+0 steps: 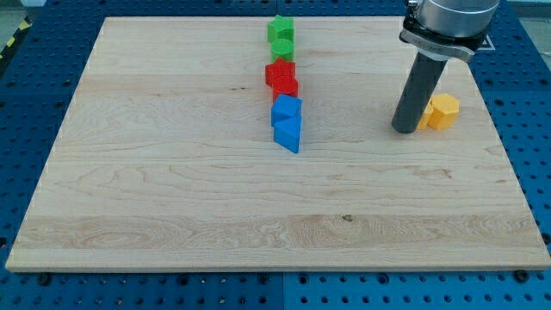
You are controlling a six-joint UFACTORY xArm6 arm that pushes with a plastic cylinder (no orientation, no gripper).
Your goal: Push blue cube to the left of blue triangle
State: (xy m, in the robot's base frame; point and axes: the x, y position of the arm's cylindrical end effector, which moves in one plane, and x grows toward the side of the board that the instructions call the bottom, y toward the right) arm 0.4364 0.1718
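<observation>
The blue cube (287,108) sits near the middle of the wooden board (172,198). The blue triangle (288,135) lies just below it in the view, touching it. My tip (405,129) rests on the board far to the view's right of both blue blocks, well apart from them. It stands just left of a yellow block (443,111).
Above the blue cube, a column of blocks runs toward the view's top: red blocks (281,77), then green blocks (281,36). The lowest red block touches the blue cube. A blue perforated table (516,52) surrounds the board.
</observation>
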